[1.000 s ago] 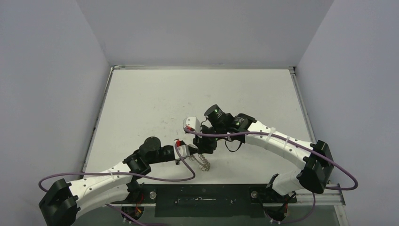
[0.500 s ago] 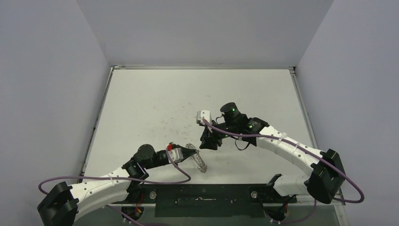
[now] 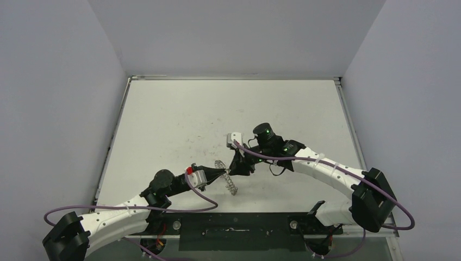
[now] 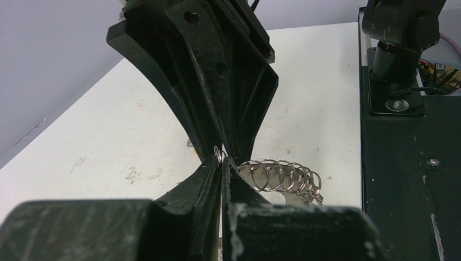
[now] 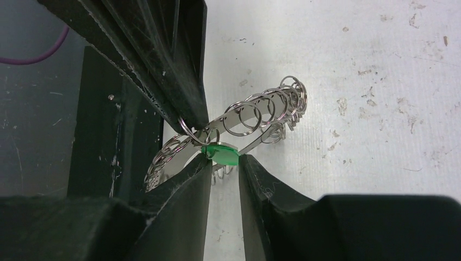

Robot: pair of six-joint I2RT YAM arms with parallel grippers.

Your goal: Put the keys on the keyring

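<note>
**Finding 1.** The left gripper (image 4: pixel 222 163) is clamped on 1 wire loop (image 4: pixel 218 156) at the rim of the keyring (image 4: pixel 282 176). In the left wrist view its fingers meet at lower centre with no gap. The ring trails off to the right of them. You cannot tell whether its far end rests on the table (image 3: pixel 179 119).

**Finding 2.** The right gripper (image 5: pixel 224 162) is part open around the green key's plastic head, not yet closed on it, at the centre of the right wrist view. The head sits just under the ring's metal band and just beside the pinched loop. The blade is hidden, so these views do not show whether it has entered a loop.

**Finding 3.** The second key is likely the small yellow and metal piece just left of the right gripper's fingers in the left wrist view.

**Assessment.** The step in hand appears to be threading the green key onto the held loop. The 2 grippers are nearly touching, just below centre in the overhead view, so you have little room.

**Recommendations.**
- Hold the left arm motionless with a firm clamp.
- Move only the right arm, slowly, steering by the right wrist view.
- Close the right gripper on the key's head, then bring the key's hole to the loop's wire end.
- Release only once the key hangs on the wire.

**Risk.** A sideways push could twist the thin loop out of the left fingers, or knock the key from between the right ones.
</note>
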